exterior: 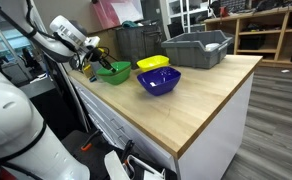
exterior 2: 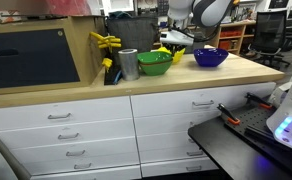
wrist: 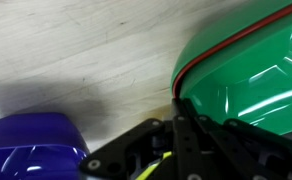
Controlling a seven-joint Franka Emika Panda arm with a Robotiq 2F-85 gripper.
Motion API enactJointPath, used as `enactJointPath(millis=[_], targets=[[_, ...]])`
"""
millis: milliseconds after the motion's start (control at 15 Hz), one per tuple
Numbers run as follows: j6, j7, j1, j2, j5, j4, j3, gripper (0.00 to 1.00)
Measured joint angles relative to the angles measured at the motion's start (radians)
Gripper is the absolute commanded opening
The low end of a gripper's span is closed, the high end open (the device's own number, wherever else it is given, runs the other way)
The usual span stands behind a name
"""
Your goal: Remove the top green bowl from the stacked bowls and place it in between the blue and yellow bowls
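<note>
- The green bowl (exterior: pixel 113 72) sits on the wooden counter (exterior: pixel 211 95) left of centre in an exterior view, at the far left end of the group of bowls. In an exterior view (exterior 2: pixel 154 62) it is at centre frame.
- In the wrist view the green bowl (wrist: pixel 248 70) fills the upper right, with a thin red line along its rim. Another bowl lies stacked under it.
- The gripper (wrist: pixel 176 148) shows as a black body along the bottom edge of the wrist view, just beside the bowl's rim. Its jaws are nearly shut; whether they grip anything cannot be told.
- In an exterior view the gripper (exterior 2: pixel 176 38) hangs above the counter, between the green and blue bowls.
- The blue bowl (exterior: pixel 159 81) is right of the green one and nearer the camera. In the wrist view (wrist: pixel 31 148) it is at lower left.
- The yellow bowl (exterior: pixel 153 63) lies just behind the blue one.
- A grey bin (exterior: pixel 196 48) stands further back, upper right of the bowls.
- A metal cup (exterior 2: pixel 128 64) stands just left of the green bowl.
</note>
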Motion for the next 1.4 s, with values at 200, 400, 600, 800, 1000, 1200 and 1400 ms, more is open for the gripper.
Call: enactJointPath(millis=[200, 400, 600, 800, 1000, 1200, 1400], targets=[[-0.001, -0.003, 0.0, -0.016, -0.001, 0.027, 0.0, 0.01], [-0.001, -0.005, 0.001, -0.037, 0.005, 0.047, -0.001, 0.01], [0.0, -0.008, 0.006, -0.062, 0.027, 0.052, -0.002, 0.01], [0.001, -0.028, 0.016, -0.089, 0.066, 0.052, -0.005, 0.01], [0.003, -0.058, 0.033, -0.12, 0.117, 0.052, -0.012, 0.01], [0.008, -0.086, 0.055, -0.153, 0.167, 0.052, -0.023, 0.01], [0.009, -0.114, 0.08, -0.193, 0.207, 0.052, -0.046, 0.01]])
